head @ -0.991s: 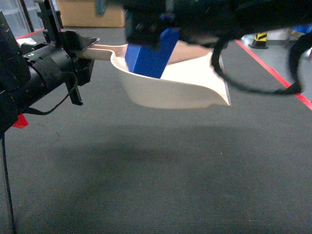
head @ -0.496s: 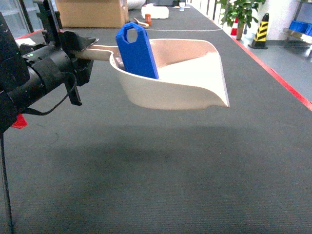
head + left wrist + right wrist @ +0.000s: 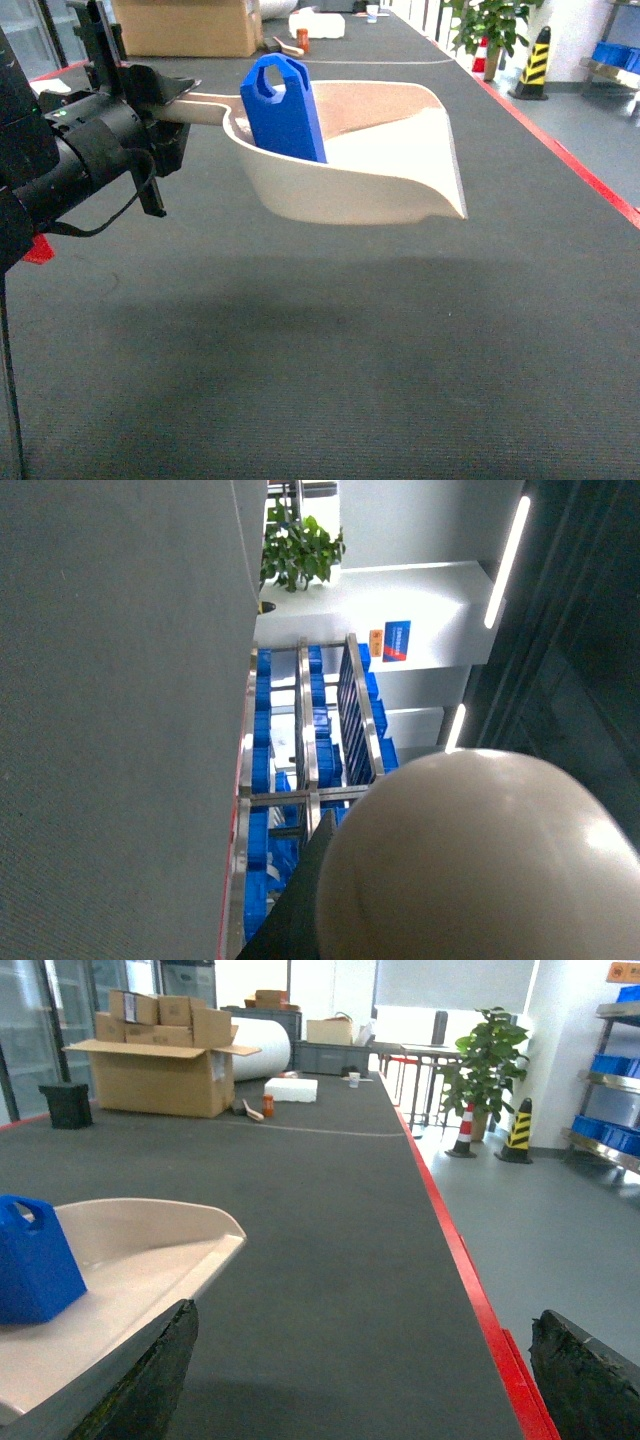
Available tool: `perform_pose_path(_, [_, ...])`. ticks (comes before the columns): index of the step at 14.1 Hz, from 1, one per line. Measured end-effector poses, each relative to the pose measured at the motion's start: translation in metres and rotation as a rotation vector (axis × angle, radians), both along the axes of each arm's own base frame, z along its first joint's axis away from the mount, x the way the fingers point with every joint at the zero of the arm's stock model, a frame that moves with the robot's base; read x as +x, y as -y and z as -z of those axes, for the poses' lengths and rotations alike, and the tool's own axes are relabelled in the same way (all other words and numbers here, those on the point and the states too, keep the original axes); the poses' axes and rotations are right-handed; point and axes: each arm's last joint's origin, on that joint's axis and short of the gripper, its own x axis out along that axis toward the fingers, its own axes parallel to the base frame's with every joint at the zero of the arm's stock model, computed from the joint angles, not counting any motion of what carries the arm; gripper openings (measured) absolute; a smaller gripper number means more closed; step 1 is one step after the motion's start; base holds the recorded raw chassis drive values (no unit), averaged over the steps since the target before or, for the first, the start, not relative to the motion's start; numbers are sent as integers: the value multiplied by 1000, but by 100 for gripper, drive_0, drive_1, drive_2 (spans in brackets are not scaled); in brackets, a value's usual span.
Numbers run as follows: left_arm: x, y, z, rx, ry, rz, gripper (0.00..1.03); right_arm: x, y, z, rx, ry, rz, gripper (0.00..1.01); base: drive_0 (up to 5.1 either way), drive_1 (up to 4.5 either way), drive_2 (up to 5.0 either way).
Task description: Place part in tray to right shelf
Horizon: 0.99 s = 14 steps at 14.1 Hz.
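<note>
The beige tray point(image 3: 370, 165) hangs in the air above the dark mat, and my left gripper point(image 3: 172, 100) is shut on its long handle point(image 3: 208, 106) at the left of the head view. The blue part point(image 3: 283, 108) stands upright inside the tray, leaning against the back wall with its handle loop on top. In the right wrist view the part point(image 3: 35, 1260) and tray point(image 3: 140, 1270) lie at the lower left. My right gripper point(image 3: 365, 1360) is open and empty, to the right of the tray. The tray's underside point(image 3: 480, 860) fills the lower right of the left wrist view. The shelf point(image 3: 305, 770) stands behind it.
A red line point(image 3: 565, 150) borders the dark mat on the right. Beyond it are a striped cone point(image 3: 538, 62), a plant point(image 3: 490, 25) and a rack with blue crates point(image 3: 612, 1110). A cardboard box point(image 3: 185, 25) and a white roll point(image 3: 262, 1050) sit at the far end.
My right arm, which held the part over the tray one second ago, has let go and left the head view. The part now stands in the tray and has shifted slightly.
</note>
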Motion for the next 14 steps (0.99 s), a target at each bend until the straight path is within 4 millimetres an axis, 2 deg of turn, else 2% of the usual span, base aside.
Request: perform_pose_path(14, [0,0,1,0,-3,0,14,1,-1,-1,21,-2,-18,98,0,0,0])
